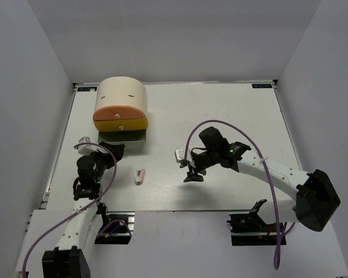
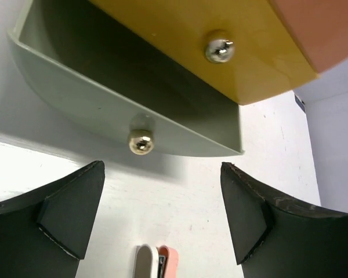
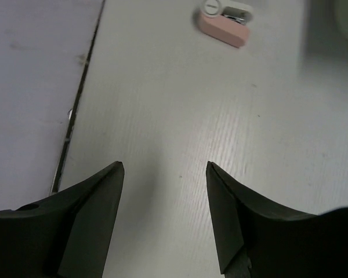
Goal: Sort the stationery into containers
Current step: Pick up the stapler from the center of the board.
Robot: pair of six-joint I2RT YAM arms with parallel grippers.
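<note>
Overhead view of a white worktop [image 1: 232, 116] with two robot arms bolted at its near edge. Only one item of stationery is visible: a stubby white-pink piece [image 1: 140, 176]. It lies flat on the worktop, left of centre and closer to the near edge than the far one, with its long axis running roughly near to far.

The containers stand toward the far left corner. They are a cream cylindrical box [image 1: 122, 92] holding an orange drawer [image 1: 120, 110] above a yellow drawer [image 1: 120, 123], both pushed in. Beneath them a grey-green drawer [image 1: 123, 136] is pulled out, with a small metal knob [image 2: 140, 142] on its front. Its inside is in shadow, so any contents cannot be made out.

The left gripper [image 2: 162, 214] hangs between the open drawer and the piece. Its jaws are spread wide and nothing is in them. The right gripper [image 3: 165, 214] is near the middle of the worktop, to the right of the piece and apart from it. It is likewise released, with only bare worktop between its fingers [image 3: 87, 220].

The piece looks like hard, smooth plastic, so it is probably light and stiff and not fragile. It is likely to skid on the slick worktop if nudged. The safest hold seems to be across its narrow width, midway along the two long sides, taken from straight above.
</note>
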